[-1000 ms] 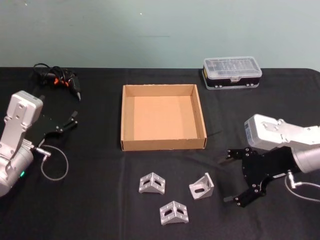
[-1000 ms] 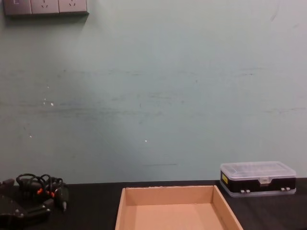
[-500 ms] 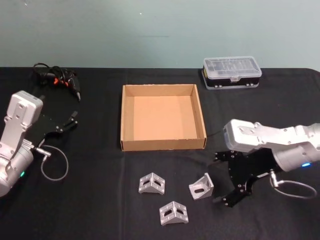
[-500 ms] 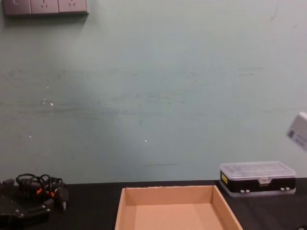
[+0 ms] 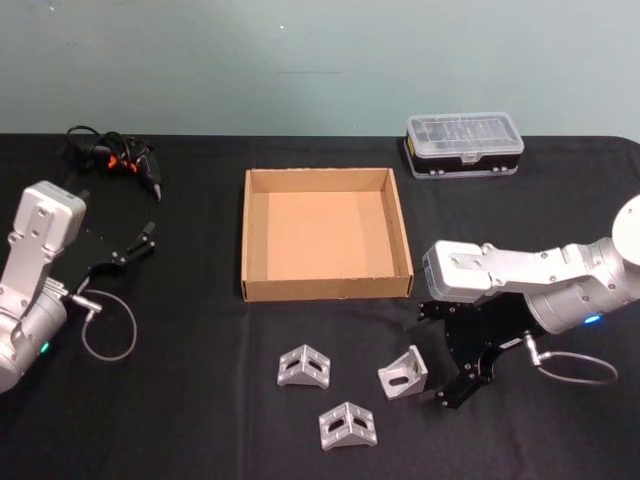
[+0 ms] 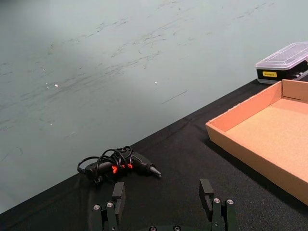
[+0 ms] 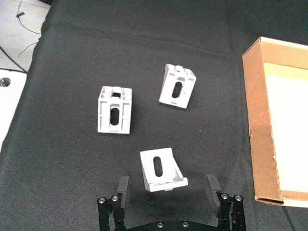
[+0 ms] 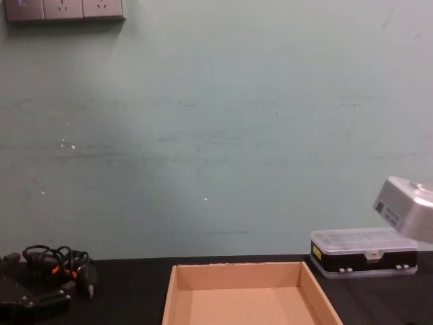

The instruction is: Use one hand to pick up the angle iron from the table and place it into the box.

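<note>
The right end effector point(image 5: 438, 356) hangs low over the black counter point(image 5: 190, 420) at about 5 o'clock from the cardboard box point(image 5: 325, 289), its fingers point(image 7: 122, 185) spread wide and holding nothing; the nearest angle iron point(image 5: 404, 373) lies just at its 9 o'clock, and in the right wrist view that piece sits in line with the gap, its near edge about level with the fingertips and neither finger touching it; whether the end effector rests on the counter or is above it I cannot tell; a second angle iron point(image 5: 305, 367) lies at 9 o'clock from the first, and a third angle iron point(image 5: 348, 426) at roughly 7 o'clock, all three apart from each other and at 6 o'clock from the box; the box stands open with nothing in it; a clear-lidded plastic case point(image 5: 464, 143) sits at 1 o'clock from the box, near the counter's far edge; the left end effector point(image 6: 162, 195) is parked at 9 o'clock from the box, fingers wide apart and holding nothing; a black tool with a coiled cord point(image 5: 115, 158) lies at its 12 o'clock.
</note>
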Available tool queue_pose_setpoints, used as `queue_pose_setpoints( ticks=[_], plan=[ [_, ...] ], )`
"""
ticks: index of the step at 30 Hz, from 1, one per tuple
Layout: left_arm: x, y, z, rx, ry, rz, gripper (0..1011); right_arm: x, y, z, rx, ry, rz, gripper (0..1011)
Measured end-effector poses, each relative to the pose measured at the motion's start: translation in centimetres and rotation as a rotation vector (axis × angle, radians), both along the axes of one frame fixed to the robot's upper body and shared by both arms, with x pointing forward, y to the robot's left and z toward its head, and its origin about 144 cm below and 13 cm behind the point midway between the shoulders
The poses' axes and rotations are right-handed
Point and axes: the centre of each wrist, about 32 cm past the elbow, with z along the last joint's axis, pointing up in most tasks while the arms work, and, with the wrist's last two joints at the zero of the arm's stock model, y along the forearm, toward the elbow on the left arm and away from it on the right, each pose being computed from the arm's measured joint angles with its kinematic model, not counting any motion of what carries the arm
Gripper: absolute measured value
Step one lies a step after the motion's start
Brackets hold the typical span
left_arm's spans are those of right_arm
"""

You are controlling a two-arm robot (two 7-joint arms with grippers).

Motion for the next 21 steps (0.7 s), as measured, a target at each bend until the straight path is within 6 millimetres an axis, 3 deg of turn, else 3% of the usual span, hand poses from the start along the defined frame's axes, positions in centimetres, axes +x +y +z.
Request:
queue_pose_setpoints(
  ticks=[21],
  plan=[
    [0.0,0.0,0.0,0.0,0.0,0.0,1011,0.35,0.67,-0.34,-0.014,0.011,0.013,1004]
  ],
)
